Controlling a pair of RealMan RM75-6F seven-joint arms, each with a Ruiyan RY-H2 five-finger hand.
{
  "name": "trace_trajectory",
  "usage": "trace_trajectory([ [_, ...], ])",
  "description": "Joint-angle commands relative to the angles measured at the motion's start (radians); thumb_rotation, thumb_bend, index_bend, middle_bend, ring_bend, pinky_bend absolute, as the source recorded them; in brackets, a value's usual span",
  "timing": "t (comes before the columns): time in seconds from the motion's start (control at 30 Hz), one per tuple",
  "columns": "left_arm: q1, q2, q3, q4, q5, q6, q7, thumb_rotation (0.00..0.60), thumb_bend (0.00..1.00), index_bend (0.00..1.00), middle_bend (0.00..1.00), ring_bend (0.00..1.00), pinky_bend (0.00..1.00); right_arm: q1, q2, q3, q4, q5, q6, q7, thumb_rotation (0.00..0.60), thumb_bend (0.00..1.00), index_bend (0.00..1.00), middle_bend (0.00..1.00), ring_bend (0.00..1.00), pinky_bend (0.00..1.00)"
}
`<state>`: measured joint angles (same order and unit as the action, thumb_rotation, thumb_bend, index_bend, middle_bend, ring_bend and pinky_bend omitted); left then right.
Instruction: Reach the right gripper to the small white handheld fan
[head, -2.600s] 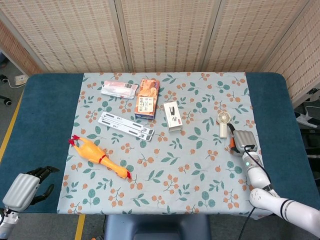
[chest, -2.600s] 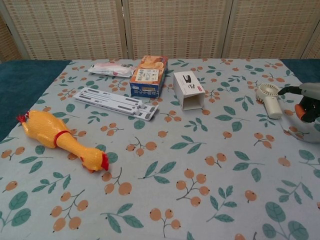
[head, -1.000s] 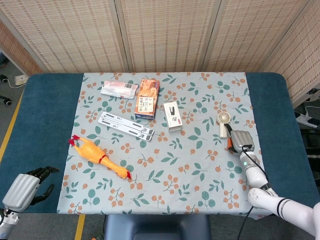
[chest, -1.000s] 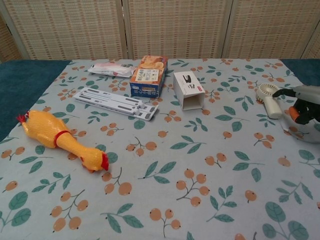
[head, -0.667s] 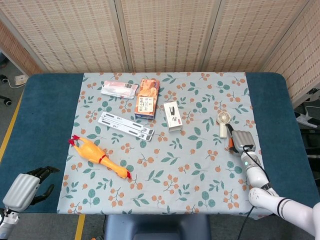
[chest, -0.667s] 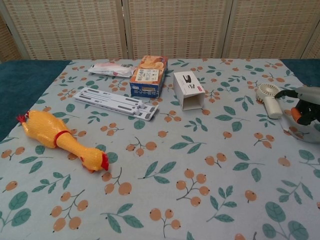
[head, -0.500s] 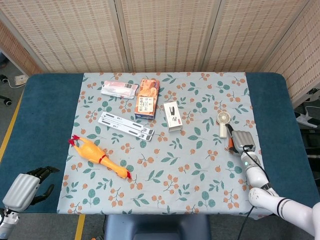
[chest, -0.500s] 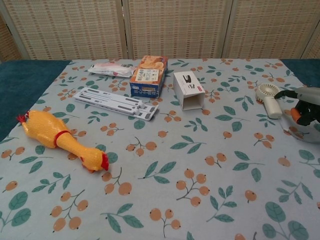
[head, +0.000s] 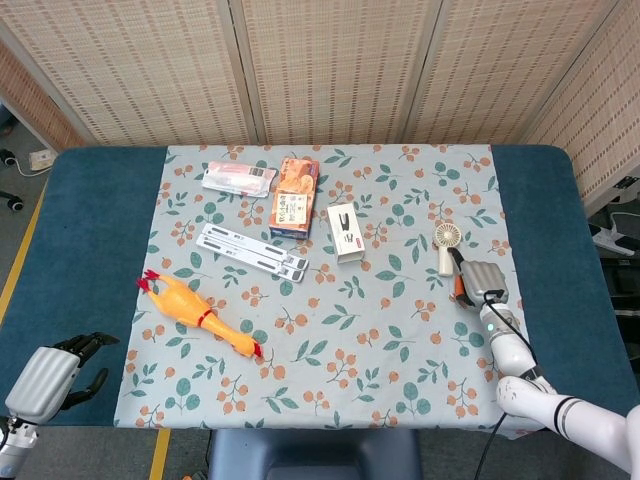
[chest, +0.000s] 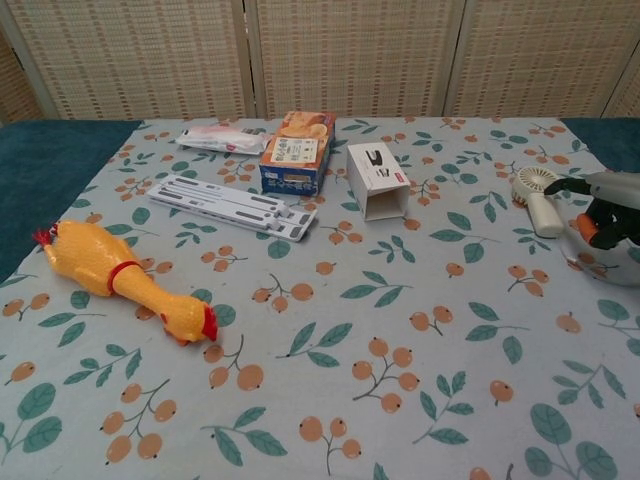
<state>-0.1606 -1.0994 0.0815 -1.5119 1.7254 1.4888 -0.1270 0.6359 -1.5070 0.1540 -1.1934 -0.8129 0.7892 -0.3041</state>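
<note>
Head view: right hand (head: 479, 281) low on the tablecloth (head: 400, 330), just beside the fan (head: 446, 246) near the cloth's right edge, grasp impossible to tell; left hand (head: 52, 378) down at the near left corner, fingers apart, holding nothing
Chest view: fan (chest: 538, 200) lying flat, right hand (chest: 606, 203) just right of it, a dark finger reaching toward the handle

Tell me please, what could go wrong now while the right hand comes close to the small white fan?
The right hand is beside the small white handheld fan, a fingertip near its handle. A sideways touch might push the light fan away instead of catching it. The fan lies flat on the tablecloth, so fingers might drag and wrinkle the cloth.
</note>
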Motion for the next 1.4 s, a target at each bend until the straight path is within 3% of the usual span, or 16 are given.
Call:
trace_trajectory([
  [0.03,0.0,0.0,0.0,0.0,0.001,0.0,0.0,0.6,0.42,0.3,0.33,0.38,0.59,0.0,-0.002,-0.001,0.005,0.001,-0.002,0.0,0.6,0.72,0.07,0.73,0.59,0.69],
  [1.13,0.001,0.002,0.0,0.001,0.001,0.004,-0.007,0.6,0.42,0.3,0.33,0.38,0.59,-0.003,-0.026,-0.006,0.055,0.005,-0.029,0.014,0.6,0.73,0.07,0.73,0.59,0.69],
  [1.4,0.001,0.003,0.0,0.001,0.0,0.003,-0.008,0.6,0.43,0.3,0.33,0.38,0.59,-0.013,-0.014,-0.002,0.035,-0.042,-0.014,0.049,0.6,0.73,0.07,0.73,0.59,0.69],
])
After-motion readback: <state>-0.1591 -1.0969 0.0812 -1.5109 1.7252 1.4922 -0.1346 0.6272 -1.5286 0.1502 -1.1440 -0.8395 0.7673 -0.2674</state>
